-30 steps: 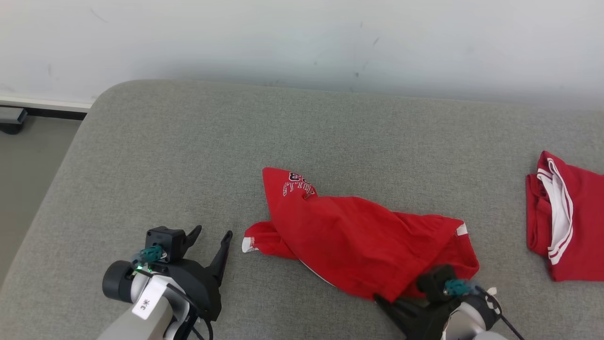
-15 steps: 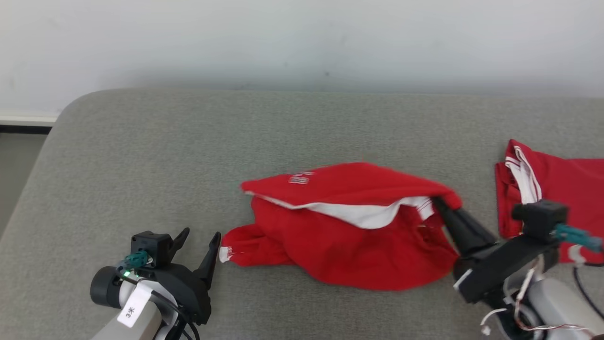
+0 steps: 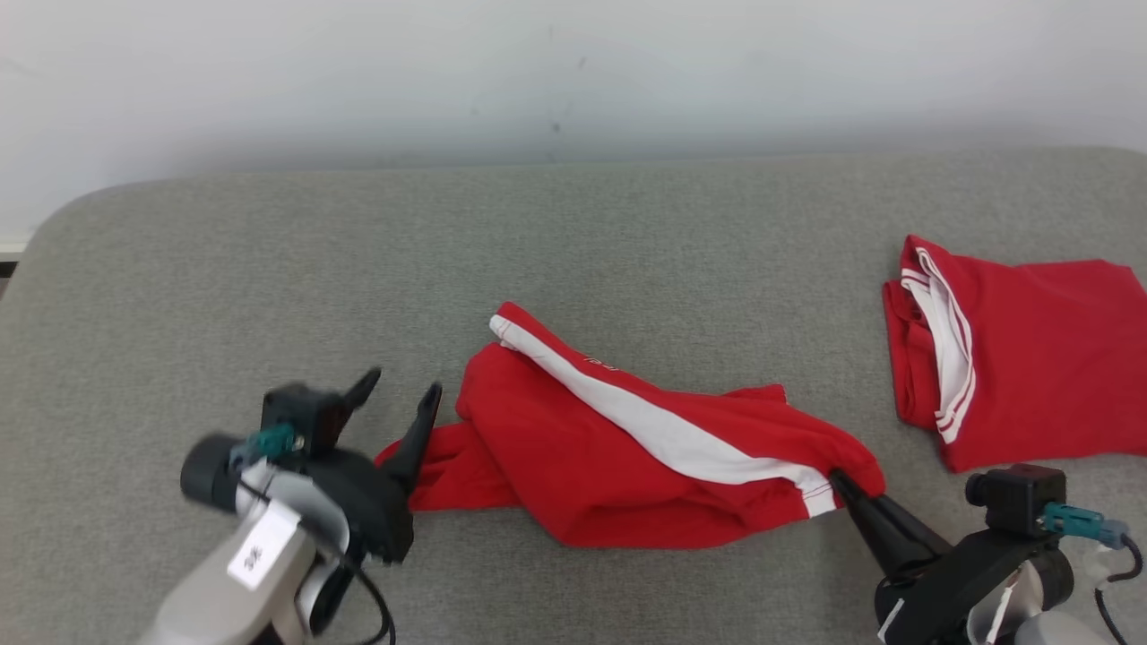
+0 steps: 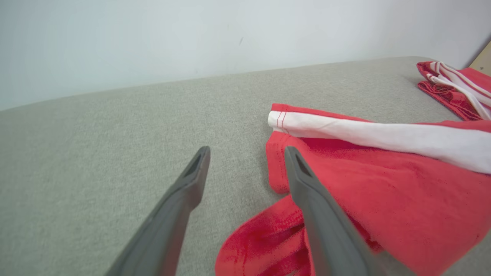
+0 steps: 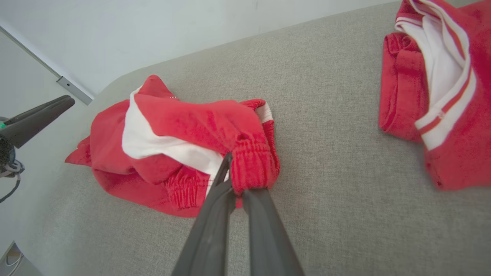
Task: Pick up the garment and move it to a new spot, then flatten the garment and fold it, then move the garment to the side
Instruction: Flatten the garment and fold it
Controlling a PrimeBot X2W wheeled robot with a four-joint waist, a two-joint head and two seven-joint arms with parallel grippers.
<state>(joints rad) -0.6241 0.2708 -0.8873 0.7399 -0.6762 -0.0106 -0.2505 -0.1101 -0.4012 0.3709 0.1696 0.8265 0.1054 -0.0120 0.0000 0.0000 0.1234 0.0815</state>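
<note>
A red garment [image 3: 627,466] with a white side stripe and an elastic waistband lies crumpled in the middle of the grey cushioned surface [image 3: 573,251]. My right gripper [image 3: 840,481] is shut on the garment's waistband edge at its right end; in the right wrist view the gripper [image 5: 232,174] pinches the gathered red elastic of the garment [image 5: 184,130]. My left gripper [image 3: 401,394] stands open at the garment's left end, its right finger over the cloth. In the left wrist view the gripper [image 4: 245,153] has bare cushion between its tips, and the garment [image 4: 383,184] lies to the right.
A second red garment [image 3: 1030,358] with white trim lies folded at the right of the cushion, also in the right wrist view [image 5: 441,84]. A pale wall [image 3: 573,72] runs behind the cushion. The cushion's left corner is rounded, with floor beyond.
My right gripper has dragged the garment's waistband over and down to the right, turning it so the white stripe shows. My left gripper moved up to the garment's left end. The camera panned.
</note>
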